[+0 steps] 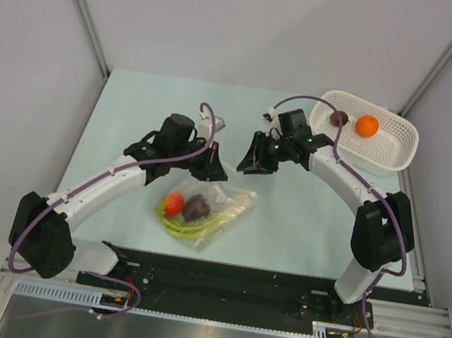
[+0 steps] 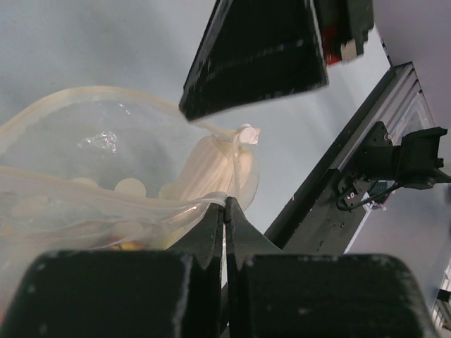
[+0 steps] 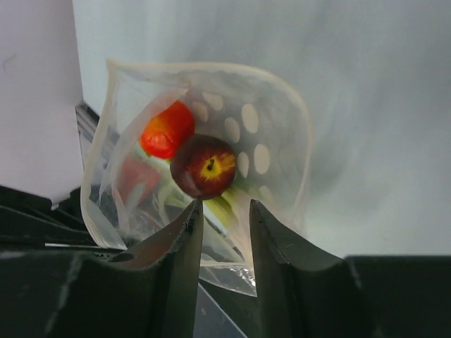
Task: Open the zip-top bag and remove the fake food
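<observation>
The clear zip-top bag (image 1: 219,204) lies on the table between the arms, with its mouth open. Inside it are a red tomato (image 1: 173,204), a dark purple-brown lump (image 1: 196,208) and green stalks (image 1: 190,228). My left gripper (image 1: 212,167) is shut on the bag's rim (image 2: 211,199); a pale beige piece (image 2: 210,167) shows through the plastic. My right gripper (image 1: 252,165) is open just at the bag's mouth (image 3: 224,208), facing the tomato (image 3: 167,130) and the dark lump (image 3: 204,165). A second dark lump (image 1: 339,117) and the orange ball (image 1: 367,125) lie in the basket.
The white perforated basket (image 1: 390,155) stands at the back right, near the right arm's elbow. A black rail (image 1: 216,291) runs along the table's near edge. Grey walls close in the back and both sides.
</observation>
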Tool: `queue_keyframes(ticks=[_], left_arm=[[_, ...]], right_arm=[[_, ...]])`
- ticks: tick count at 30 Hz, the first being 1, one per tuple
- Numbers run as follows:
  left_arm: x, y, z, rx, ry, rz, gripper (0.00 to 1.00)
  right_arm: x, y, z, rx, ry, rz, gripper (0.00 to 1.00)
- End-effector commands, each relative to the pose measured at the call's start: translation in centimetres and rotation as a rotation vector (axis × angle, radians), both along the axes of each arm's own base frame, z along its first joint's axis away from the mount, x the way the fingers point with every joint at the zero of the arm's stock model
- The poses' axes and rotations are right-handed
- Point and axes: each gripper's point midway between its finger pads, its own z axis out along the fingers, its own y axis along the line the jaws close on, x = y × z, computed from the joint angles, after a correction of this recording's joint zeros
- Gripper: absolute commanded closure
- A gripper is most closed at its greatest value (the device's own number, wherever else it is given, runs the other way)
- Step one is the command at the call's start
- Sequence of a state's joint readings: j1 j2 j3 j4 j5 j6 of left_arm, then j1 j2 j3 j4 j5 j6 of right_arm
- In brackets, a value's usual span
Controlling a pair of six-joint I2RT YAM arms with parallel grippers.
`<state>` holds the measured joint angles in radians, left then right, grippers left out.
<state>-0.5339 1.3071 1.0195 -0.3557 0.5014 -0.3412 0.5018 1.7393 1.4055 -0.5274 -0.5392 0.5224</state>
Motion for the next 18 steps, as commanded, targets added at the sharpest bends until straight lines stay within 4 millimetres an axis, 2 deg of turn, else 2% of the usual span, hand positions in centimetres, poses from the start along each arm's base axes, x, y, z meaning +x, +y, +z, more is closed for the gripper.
queue_keyframes(ticks=[1,7,13,15,16,18], left_arm=[[0.1,-0.7,2.8,-0.088,-0.067,-0.017,1.00],[0.3,-1.2,3.3,-0.106,-0.067,-0.025,1.00],[0.8,-2.2,3.4,-0.114,-0.062,-0.037,1.00],[0.7,-2.7,3.3,-0.116,-0.054,-0.048,1.00],[0.7,-3.1,3.0,-0.115,-0.044,-0.056,1.00],[0.5,-3.5,3.1,-0.118,-0.047,-0.069,1.00]], right_arm=[[-2.9,2.1,-0.1,0.073,0.035,0.167,0.64],[-5.0,4.9,-0.9,0.169,0.097,0.297,0.64],[-7.3,6.7,-3.4,0.144,0.149,0.370,0.60],[-7.4,7.1,-4.0,0.139,0.149,0.365,0.54],[-7.4,7.5,-4.4,0.143,0.148,0.359,0.47],[-7.4,7.8,-4.9,0.149,0.169,0.346,0.43]])
